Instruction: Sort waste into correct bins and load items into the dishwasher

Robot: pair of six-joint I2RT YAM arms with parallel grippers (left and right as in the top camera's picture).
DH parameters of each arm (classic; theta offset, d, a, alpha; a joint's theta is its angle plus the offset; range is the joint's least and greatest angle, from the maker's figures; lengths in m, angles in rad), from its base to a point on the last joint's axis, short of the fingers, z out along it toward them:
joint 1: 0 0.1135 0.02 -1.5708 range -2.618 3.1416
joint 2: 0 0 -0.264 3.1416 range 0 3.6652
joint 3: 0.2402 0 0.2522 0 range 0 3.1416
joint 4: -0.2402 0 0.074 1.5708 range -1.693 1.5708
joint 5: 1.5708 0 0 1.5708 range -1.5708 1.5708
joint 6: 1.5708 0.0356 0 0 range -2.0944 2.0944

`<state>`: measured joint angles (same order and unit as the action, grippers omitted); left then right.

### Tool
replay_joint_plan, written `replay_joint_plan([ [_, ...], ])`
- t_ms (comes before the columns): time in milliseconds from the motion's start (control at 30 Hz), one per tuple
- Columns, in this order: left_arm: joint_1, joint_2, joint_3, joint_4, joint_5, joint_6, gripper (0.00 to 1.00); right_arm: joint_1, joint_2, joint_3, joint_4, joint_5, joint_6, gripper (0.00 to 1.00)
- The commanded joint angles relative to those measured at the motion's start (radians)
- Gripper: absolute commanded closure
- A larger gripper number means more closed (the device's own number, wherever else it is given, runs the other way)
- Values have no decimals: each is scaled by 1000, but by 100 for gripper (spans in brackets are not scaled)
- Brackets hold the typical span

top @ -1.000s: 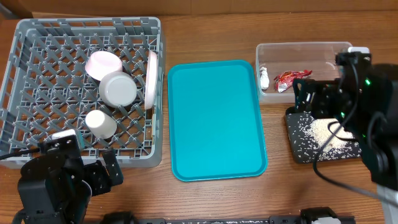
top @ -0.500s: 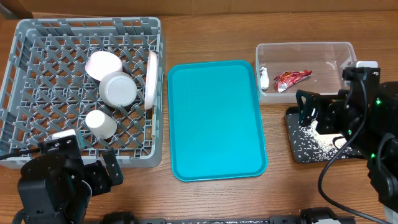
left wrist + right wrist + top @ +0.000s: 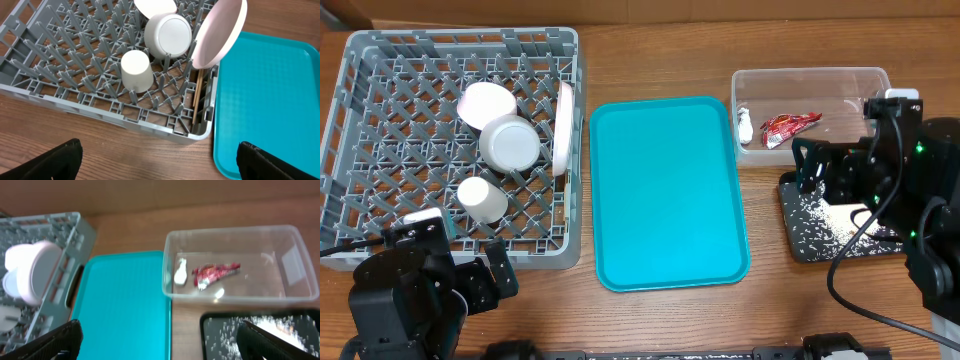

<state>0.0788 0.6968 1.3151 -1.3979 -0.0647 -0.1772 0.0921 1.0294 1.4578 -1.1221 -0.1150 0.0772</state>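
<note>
Right gripper [image 3: 808, 167] has edged back toward the clear tub [image 3: 810, 78] since a moment ago, jaws spread wide above the far left corner of the black tray [image 3: 800, 235], where rice [image 3: 820, 212] lies scattered. The wrapper [image 3: 788, 126] and tissue [image 3: 745, 123] sit inside the tub. The left gripper [image 3: 160, 167], equally wide, hangs off the front rim of the rack [image 3: 360, 60], which holds the plate [image 3: 563, 125], bowls [image 3: 510, 143], cup [image 3: 481, 199] and chopsticks [image 3: 198, 95]. Strips of bare wood flank the teal tray [image 3: 665, 190].

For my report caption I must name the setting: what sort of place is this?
Probably a staged dish-clearing station on a wooden table: a grey dish rack holding bowls and a cup, a clear tub with a snack wrapper, a black tray of rice.
</note>
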Motion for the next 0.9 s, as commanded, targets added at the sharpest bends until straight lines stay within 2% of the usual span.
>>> replay_joint_plan([
  [0, -1, -1, -6, 3, 5, 8, 0, -4, -51, -47, 56, 18, -7, 0],
  [367, -1, -1, -6, 3, 5, 8, 0, -9, -329, -504, 539, 30, -6, 0],
  [700, -1, -1, -6, 3, 5, 8, 0, -49, -561, -895, 858, 43, -6, 0],
  [867, -1, -1, -6, 3, 5, 8, 0, -49, -633, -990, 964, 47, -7, 0],
])
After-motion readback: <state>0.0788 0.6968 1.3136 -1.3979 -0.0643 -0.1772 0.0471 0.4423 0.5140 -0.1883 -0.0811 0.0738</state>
